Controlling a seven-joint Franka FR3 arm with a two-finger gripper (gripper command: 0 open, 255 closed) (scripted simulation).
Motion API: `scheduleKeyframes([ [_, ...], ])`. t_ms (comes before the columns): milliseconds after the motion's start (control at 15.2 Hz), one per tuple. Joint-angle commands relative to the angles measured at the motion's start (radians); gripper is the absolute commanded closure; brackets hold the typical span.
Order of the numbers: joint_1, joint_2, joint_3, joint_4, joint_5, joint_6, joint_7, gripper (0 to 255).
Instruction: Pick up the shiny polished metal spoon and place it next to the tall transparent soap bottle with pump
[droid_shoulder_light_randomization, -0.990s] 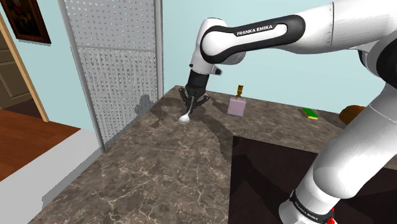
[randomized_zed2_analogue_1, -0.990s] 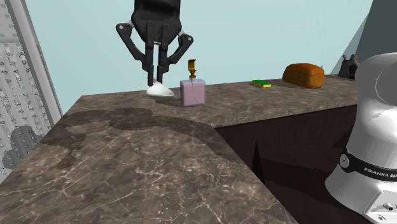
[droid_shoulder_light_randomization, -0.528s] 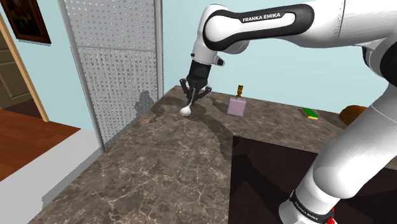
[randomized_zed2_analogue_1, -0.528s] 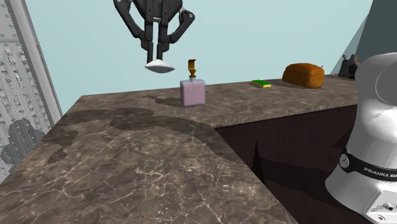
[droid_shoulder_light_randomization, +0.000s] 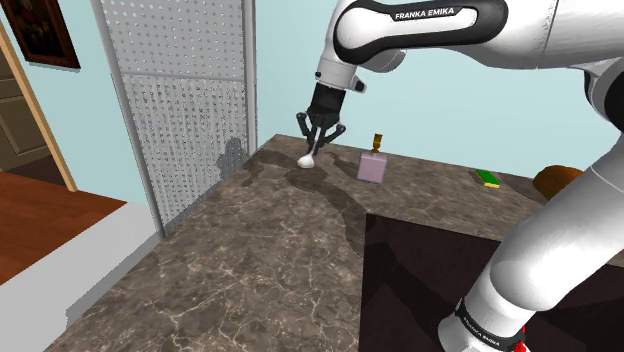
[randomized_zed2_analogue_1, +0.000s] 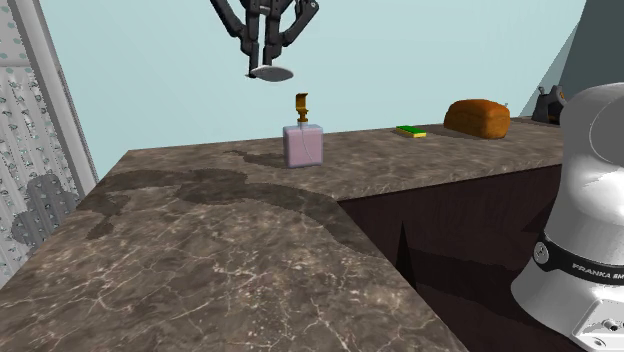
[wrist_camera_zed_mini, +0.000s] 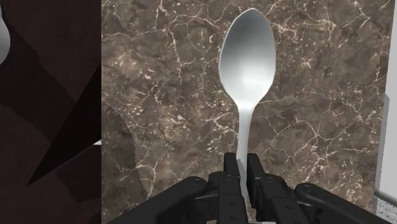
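My black gripper (droid_shoulder_light_randomization: 318, 138) hangs high over the far end of the brown marble counter (droid_shoulder_light_randomization: 270, 250), shut on the handle of a shiny metal spoon (wrist_camera_zed_mini: 246, 63). The spoon's bowl (droid_shoulder_light_randomization: 308, 161) is roughly level, well clear of the stone. In the second exterior view the gripper (randomized_zed2_analogue_1: 264, 45) holds the spoon (randomized_zed2_analogue_1: 270, 72) above and slightly to that view's left of the soap bottle (randomized_zed2_analogue_1: 304, 143). The bottle (droid_shoulder_light_randomization: 372, 165) is a pale pinkish block with a brass pump, standing upright on the counter.
A perforated grey panel (droid_shoulder_light_randomization: 190, 90) rises at the counter's far corner on the shoulder view's left. A green sponge (randomized_zed2_analogue_1: 411, 130) and a brown loaf (randomized_zed2_analogue_1: 477, 117) lie further along the counter. A dark recess (droid_shoulder_light_randomization: 440, 280) opens beside the stand.
The gripper has lifted the spoon off the counter and carried it upward and toward the soap bottle, staying shut on the handle.
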Motion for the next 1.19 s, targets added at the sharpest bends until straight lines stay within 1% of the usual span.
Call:
scheduleKeyframes([
  [0,-0.017,-0.025,-0.03,-0.024,0.001,-0.011,-0.048,255],
  [528,-0.092,-0.081,-0.159,-0.075,-0.02,-0.06,-0.24,255],
  [858,-0.14,-0.082,-0.241,-0.07,-0.043,-0.09,-0.358,255],
  [1122,-0.178,-0.064,-0.306,-0.046,-0.063,-0.115,-0.452,255],
])
